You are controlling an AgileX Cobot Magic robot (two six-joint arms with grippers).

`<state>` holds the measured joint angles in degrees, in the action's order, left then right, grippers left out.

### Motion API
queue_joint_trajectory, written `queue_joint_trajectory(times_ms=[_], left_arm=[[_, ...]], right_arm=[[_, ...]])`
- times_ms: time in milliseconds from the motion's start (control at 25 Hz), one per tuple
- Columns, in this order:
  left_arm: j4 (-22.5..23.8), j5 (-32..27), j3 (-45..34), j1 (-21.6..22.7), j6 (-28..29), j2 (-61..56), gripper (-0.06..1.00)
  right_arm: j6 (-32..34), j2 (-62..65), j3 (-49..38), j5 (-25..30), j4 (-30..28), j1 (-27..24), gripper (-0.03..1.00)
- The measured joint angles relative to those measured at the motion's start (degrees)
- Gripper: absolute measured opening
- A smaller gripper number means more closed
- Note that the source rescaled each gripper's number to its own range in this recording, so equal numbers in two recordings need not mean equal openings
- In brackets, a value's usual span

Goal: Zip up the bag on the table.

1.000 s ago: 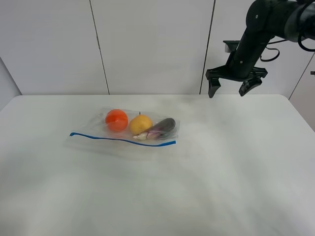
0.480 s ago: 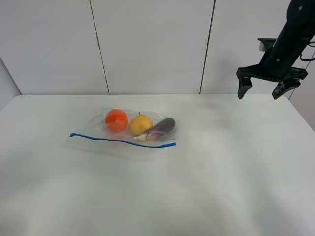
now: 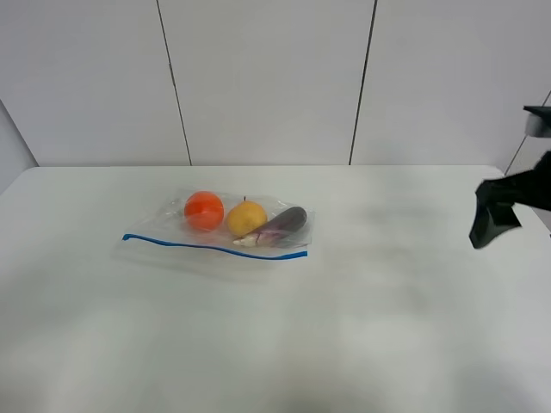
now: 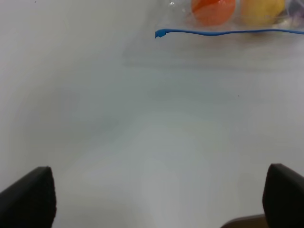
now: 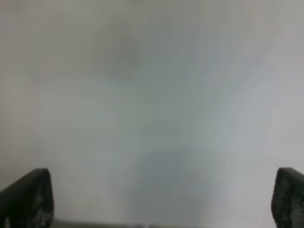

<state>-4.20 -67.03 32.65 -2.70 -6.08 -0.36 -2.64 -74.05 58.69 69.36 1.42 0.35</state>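
On the table point(image 3: 362, 327) | left gripper point(image 4: 156, 199) spread wide, empty, over bare white surface | bag point(image 3: 225, 228) beyond it, flat, blue zipper strip point(image 4: 228, 32) nearest | right gripper point(image 5: 161, 199) spread wide, empty, well apart at right edge.

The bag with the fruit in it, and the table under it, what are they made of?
The bag looks like thin clear plastic: shiny, crinkly, see-through, with a blue zipper strip that seems plastic too. The table is smooth, matte white; what it is made of can't be told.
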Motion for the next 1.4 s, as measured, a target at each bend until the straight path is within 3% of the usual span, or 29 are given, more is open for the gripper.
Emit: queue_joint_trajectory(times_ms=[160,360,480,960,1400], left_arm=[[0.0,0.0,0.0,0.0,0.0,0.0,1.0],[0.0,0.0,0.0,0.0,0.0,0.0,1.0],[0.0,0.0,0.0,0.0,0.0,0.0,1.0],[0.0,0.0,0.0,0.0,0.0,0.0,1.0],[0.0,-0.13,0.0,0.0,0.0,0.0,1.0]], right_arm=[[0.0,13.39,-12.53,-0.53,0.11,0.0,0.99],[0.0,32.83,-24.68,-8.43,0.11,0.0,1.0],[0.0,44.65,-29.38,-10.5,0.05,0.0,1.0],[0.0,72.31,-30.49,-10.61,-0.26,0.0,1.0],[0.0,74.4,-30.52,-10.54,-0.26,0.44,1.0]])
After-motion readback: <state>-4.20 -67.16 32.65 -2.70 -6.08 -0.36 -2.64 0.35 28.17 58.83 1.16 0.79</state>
